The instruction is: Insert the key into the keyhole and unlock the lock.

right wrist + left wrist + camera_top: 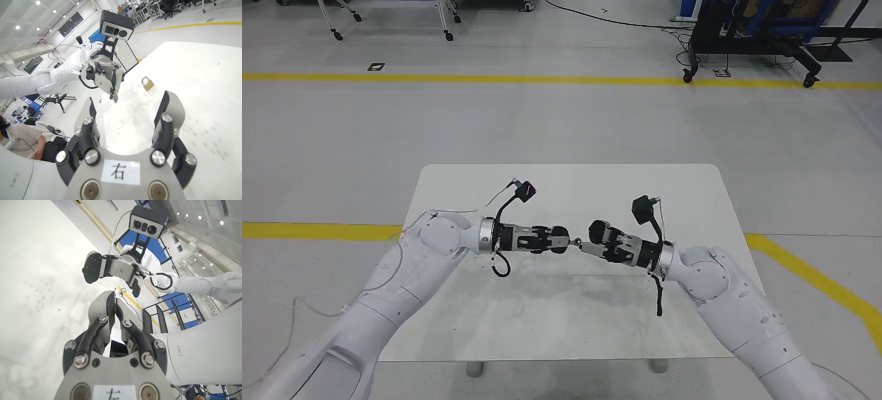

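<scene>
Key (115, 98) sits pinched at the tips of your left end effector (113, 93), which is closed on it. A rounded end of the key sticks out past the fingertips, above the tabletop (189, 66). Your right end effector (128, 98) faces the left one, near it, with fingers spread wide and nothing between them. You find the lock (147, 84) lying on the tabletop beyond the right end effector, apart from the key, shackle shut.
</scene>
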{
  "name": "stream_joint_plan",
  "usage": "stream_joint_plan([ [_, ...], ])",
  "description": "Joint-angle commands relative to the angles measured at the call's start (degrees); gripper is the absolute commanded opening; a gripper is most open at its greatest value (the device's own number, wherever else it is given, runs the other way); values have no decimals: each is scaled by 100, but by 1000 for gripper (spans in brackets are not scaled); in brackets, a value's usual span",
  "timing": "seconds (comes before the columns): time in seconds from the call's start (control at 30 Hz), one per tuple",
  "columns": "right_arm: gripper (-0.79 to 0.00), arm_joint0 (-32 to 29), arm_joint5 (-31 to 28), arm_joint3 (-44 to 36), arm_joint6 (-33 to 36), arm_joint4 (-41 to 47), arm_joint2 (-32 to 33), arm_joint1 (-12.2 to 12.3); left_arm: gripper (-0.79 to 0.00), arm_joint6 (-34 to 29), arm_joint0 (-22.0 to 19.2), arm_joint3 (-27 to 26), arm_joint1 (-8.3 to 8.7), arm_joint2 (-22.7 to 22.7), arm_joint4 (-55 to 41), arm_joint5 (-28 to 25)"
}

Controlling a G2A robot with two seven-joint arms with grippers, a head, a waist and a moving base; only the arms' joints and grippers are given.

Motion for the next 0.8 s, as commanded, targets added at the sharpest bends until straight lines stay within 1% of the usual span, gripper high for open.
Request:
stream_joint_plan([
  [0.0,-499,49,18,37,73,73,-57,-14,-785,20,-24,19,8,52,-25,-19],
  [0.07,-533,92,-31,79,187,206,-113,-23,-785,35,-41,19,20,98,-39,-34],
  [0.33,-600,233,-93,228,490,469,-226,-42,-785,72,-127,22,74,288,-63,-71],
  [0.43,-690,252,-154,248,572,525,-247,-42,-785,73,-170,51,80,357,-77,-72],
  [0.5,-785,258,-170,257,610,542,-253,-40,-785,77,-200,75,78,401,-87,-77],
  [0.77,-785,300,-241,296,757,639,-318,-43,-785,115,-316,198,58,543,-102,-114],
])
